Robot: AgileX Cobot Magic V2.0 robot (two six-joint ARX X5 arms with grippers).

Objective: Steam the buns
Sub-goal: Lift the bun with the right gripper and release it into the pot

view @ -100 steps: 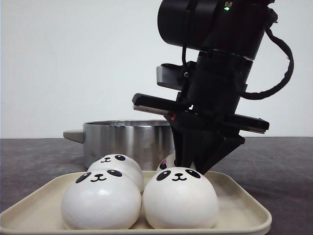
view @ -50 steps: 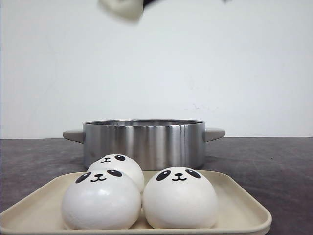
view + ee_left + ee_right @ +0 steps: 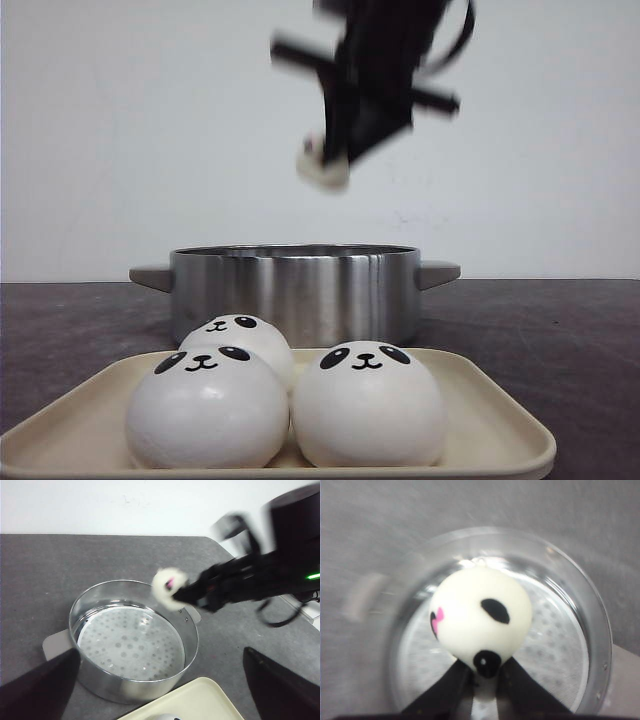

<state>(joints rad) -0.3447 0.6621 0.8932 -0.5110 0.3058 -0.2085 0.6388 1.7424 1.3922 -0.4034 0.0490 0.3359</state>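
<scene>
Bun (image 3: 479, 620) now off the tray (image 3: 490, 420), clamped in my right pincer (image 3: 482, 672) above the pot (image 3: 132, 645); three remain.

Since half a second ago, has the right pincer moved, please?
Yes. The right pincer, shut on a bun, has come down from the front view's top edge towards the steel pot, though it hangs above the rim.

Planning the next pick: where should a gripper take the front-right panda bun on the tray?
Grip the front-right bun across its widest middle, coming straight down from above. It touches the front-left bun, leaving little finger room there, so close front-to-back, judging by the cream tray.
</scene>
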